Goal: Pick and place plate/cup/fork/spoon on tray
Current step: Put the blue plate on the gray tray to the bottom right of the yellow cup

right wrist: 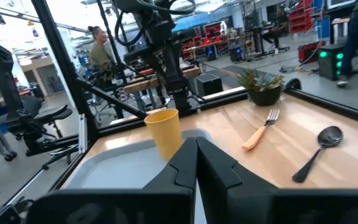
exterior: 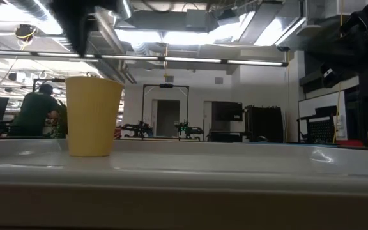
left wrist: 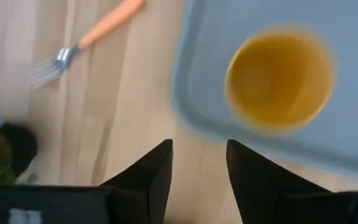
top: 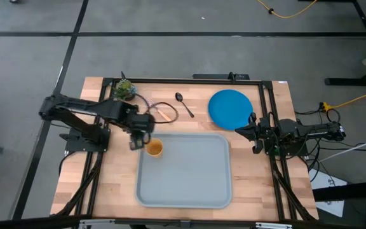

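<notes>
The orange-yellow cup (top: pixel 154 149) stands upright on its base in the far left corner of the grey-blue tray (top: pixel 189 181); it also shows in the low view (exterior: pixel 93 115). My left gripper (top: pixel 137 138) is open and empty, just off that corner; its wrist view shows the cup (left wrist: pixel 279 78) beyond the fingers. The tan-handled fork (top: pixel 164 113), dark spoon (top: pixel 184 105) and blue plate (top: pixel 229 108) lie flat on the table beyond the tray. My right gripper (top: pixel 241 129) is shut and empty, at the plate's near edge.
A small potted plant (top: pixel 125 89) stands at the table's far left, with a dark cable loop (top: pixel 151 108) beside the fork. Black frame rails run along the table's left and right sides. People and workbenches show in the room beyond the table.
</notes>
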Robot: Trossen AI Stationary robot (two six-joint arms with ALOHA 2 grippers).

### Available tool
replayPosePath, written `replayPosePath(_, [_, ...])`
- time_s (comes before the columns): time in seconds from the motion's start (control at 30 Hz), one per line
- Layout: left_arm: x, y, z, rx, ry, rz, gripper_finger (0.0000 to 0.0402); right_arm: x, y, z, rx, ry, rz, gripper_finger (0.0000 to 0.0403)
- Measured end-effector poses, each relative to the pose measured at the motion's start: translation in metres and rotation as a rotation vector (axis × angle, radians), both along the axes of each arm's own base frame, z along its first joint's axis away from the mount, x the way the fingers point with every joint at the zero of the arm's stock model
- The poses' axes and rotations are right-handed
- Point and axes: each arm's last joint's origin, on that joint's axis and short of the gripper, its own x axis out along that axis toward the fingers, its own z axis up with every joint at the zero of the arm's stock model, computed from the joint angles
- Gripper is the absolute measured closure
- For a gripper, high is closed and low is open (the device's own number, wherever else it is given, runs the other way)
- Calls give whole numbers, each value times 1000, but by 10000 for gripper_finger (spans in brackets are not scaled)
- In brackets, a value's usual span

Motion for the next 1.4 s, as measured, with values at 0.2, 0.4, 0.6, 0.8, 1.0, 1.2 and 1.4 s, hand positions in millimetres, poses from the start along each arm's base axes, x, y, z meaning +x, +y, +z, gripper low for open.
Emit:
replayPosePath(0.2, [-53,5,-11,-35,-265,42,257,0,0,1,1,-8,-7,391])
replayPosePath(0.4, [-84,8,-44,-56,-626,-9,258,-3,-5,16,-11,-155,-156,391])
replayPosePath(0.6, [-110,13,-77,-45,-891,-27,258,-11,-6,38,-135,-376,-217,391])
replayPosePath(0.8, [-127,18,-94,-19,-1048,-21,257,-16,-8,51,-239,-477,-297,391])
replayPosePath(1.0, [-137,20,-98,20,-1113,-42,258,-6,-13,59,-220,-360,-418,391])
replayPosePath(1.2, [-138,20,-117,41,-1074,-67,259,16,-18,75,-268,-191,-465,391])
replayPosePath(1.4, [-136,19,-148,-19,-1046,-18,259,42,-27,70,-181,275,-498,391])
